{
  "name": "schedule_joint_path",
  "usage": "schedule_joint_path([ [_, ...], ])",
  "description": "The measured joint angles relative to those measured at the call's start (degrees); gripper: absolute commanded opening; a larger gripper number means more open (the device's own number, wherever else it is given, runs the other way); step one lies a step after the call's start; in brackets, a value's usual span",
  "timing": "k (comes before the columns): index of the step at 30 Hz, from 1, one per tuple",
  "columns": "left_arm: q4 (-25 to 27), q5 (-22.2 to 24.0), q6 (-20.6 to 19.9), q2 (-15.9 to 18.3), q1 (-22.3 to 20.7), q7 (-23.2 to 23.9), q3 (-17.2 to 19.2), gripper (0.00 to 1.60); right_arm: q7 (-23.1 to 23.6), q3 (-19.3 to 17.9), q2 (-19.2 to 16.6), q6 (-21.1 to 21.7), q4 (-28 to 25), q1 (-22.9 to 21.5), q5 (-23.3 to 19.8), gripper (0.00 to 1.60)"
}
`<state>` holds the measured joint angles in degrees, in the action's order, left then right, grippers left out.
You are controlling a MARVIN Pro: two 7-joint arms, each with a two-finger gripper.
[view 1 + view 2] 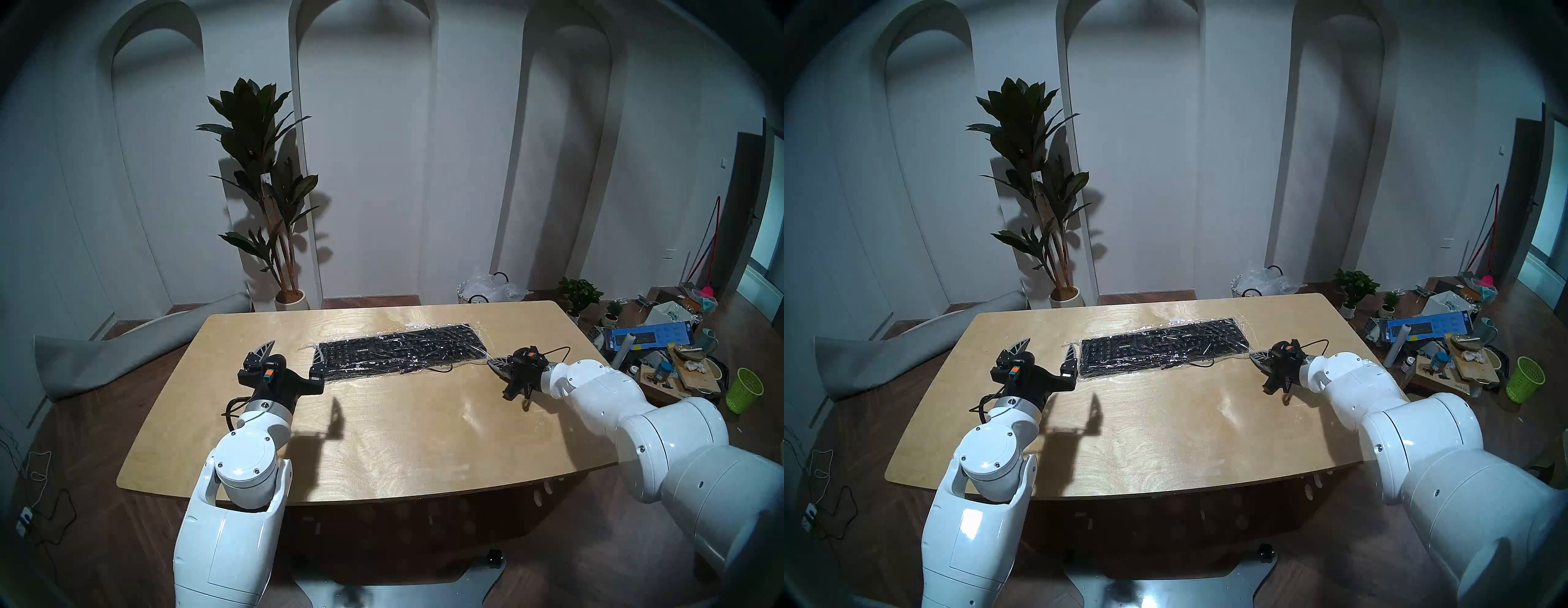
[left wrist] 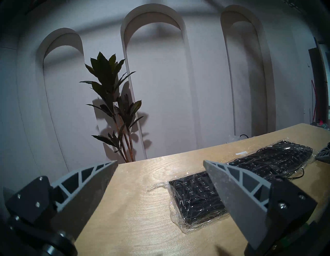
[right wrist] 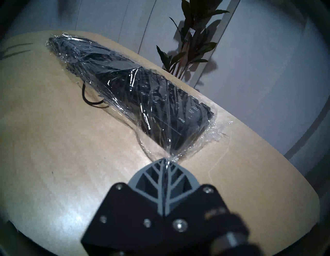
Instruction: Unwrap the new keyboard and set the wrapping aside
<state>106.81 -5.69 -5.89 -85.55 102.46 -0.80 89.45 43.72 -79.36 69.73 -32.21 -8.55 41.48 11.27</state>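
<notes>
The black keyboard (image 1: 399, 351) lies at the back middle of the wooden table (image 1: 382, 433), covered in the transparent crinkly wrapping (image 1: 365, 373). It also shows in the left wrist view (image 2: 200, 198) and the right wrist view (image 3: 160, 107). My right gripper (image 1: 492, 361) is shut on a bunched end of the wrapping (image 3: 178, 153) at the keyboard's right end. My left gripper (image 1: 292, 349) is open and empty, raised just left of the keyboard's left end. The keyboard's thin black cable (image 1: 441, 368) loops out at the front edge.
A potted plant (image 1: 263, 182) stands behind the table at the left. A grey rolled mat (image 1: 127, 348) lies on the floor left. Clutter at the right holds a blue keyboard box (image 1: 649, 335) and a green basket (image 1: 743, 389). A basket with plastic (image 1: 488, 288) stands behind the table.
</notes>
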Motion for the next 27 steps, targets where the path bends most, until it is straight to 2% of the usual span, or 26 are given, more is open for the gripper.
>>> schedule_joint_path([
  [12,-0.4,-0.03,0.04,-0.22,-0.04,-0.2,-0.44,1.6,1.96,-7.42,-0.67,-2.88,-0.37,-1.68,-6.6,0.0],
  [19,-0.4,0.14,0.07,-0.23,0.05,-0.17,-0.4,1.6,3.69,-10.87,2.42,-7.31,-4.05,-4.15,-10.1,0.0],
  [27,-0.36,0.39,0.14,-0.17,0.14,-0.15,0.34,1.6,6.01,-13.12,6.7,-11.75,-9.65,-7.71,-13.0,0.0],
])
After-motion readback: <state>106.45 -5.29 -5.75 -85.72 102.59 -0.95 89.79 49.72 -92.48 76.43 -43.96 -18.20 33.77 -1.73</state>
